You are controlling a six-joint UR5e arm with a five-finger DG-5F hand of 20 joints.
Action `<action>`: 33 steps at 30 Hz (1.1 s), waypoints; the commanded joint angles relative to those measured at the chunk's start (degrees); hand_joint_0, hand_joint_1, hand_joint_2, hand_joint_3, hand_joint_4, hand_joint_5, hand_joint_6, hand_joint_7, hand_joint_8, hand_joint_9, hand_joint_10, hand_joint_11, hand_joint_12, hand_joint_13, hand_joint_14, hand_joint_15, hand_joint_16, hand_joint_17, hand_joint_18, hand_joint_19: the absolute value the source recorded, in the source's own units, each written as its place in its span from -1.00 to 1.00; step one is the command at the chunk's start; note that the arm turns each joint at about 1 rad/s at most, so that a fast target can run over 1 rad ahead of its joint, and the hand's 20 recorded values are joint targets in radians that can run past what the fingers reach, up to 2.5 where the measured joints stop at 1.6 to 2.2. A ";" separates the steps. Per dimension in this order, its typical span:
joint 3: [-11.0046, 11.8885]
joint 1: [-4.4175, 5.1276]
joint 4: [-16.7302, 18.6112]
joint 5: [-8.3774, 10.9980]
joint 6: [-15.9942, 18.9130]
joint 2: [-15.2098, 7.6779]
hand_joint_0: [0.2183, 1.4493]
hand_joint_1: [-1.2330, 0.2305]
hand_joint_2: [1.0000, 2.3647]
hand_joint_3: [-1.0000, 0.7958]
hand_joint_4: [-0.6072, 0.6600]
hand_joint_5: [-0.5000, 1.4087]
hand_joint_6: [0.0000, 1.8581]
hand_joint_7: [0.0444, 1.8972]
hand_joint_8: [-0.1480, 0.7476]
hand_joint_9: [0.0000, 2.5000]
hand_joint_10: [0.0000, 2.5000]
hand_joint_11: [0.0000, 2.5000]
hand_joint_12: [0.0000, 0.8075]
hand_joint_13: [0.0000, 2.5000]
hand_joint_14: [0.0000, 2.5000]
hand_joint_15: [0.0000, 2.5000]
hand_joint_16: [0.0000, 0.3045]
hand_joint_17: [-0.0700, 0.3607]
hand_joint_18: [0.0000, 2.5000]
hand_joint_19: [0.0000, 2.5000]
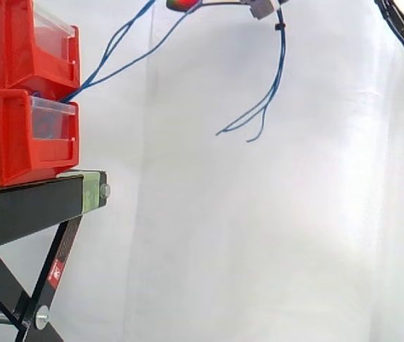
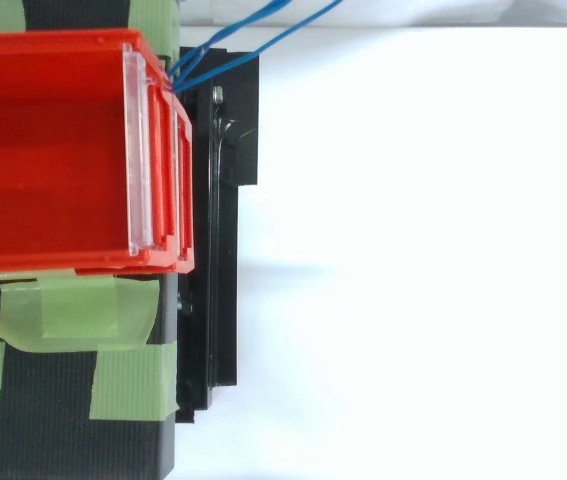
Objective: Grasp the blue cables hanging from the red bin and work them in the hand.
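Side view first: two red plastic bins sit stacked at the left, the upper bin [image 1: 16, 43] on the lower bin [image 1: 9, 142], each with a clear plastic front panel [image 1: 52, 32]. They rest on a black metal stand [image 1: 23, 206] with pale green tape [image 1: 91, 187] on its corner. The thin blue cables [image 1: 283, 53] come out from the gap between the two bins and climb steeply to the right, up to the top edge. There a sliver of the hand [image 1: 182, 4] peeks in, glowing red and green. The cables pass across it and drop down again in a loose bundle. Their free ends dangle in mid-air, well apart from the bins, against the white curtain [image 1: 294, 235]. Whether the hand is clamped on the cables or merely has them draped over it, I cannot tell.

From above, the upper bin's bare red inside [image 2: 53, 150] lies open to us. The blue cables [image 2: 203, 55] leave its front corner and run off the top edge. Strips of green tape [image 2: 63, 310] cross the stand [image 2: 218, 250] below the bin.
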 commanded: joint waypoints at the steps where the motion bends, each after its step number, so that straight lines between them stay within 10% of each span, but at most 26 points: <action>1: 1.79 0.00 -2.06 -1.04 0.02 0.03 0.07 -0.27 -0.97 -0.10 0.40 0.21 -0.99 0.40 0.16 -0.28 1.00 0.74 0.13 -0.14 1.00 0.19 -0.63 -0.09 0.22 -0.13; 12: 4.69 1.14 -9.97 -1.13 3.45 0.55 0.08 -0.27 -0.97 -0.12 0.37 0.20 -0.99 0.45 0.16 -0.30 1.00 0.75 0.12 -0.15 1.00 0.17 -0.65 -0.11 0.21 -0.10; 18: 4.69 2.64 -14.28 -0.87 14.79 2.14 0.08 -0.27 -0.97 -0.14 0.36 0.20 -0.99 0.48 0.16 -0.30 1.00 0.77 0.12 -0.16 1.00 0.19 -0.65 -0.12 0.21 -0.08; 33: 4.69 4.66 -15.86 -0.78 14.87 2.75 0.09 -0.26 -0.97 -0.17 0.37 0.18 -0.99 0.51 0.14 -0.32 1.00 0.76 0.12 -0.18 1.00 0.20 -0.67 -0.14 0.19 -0.04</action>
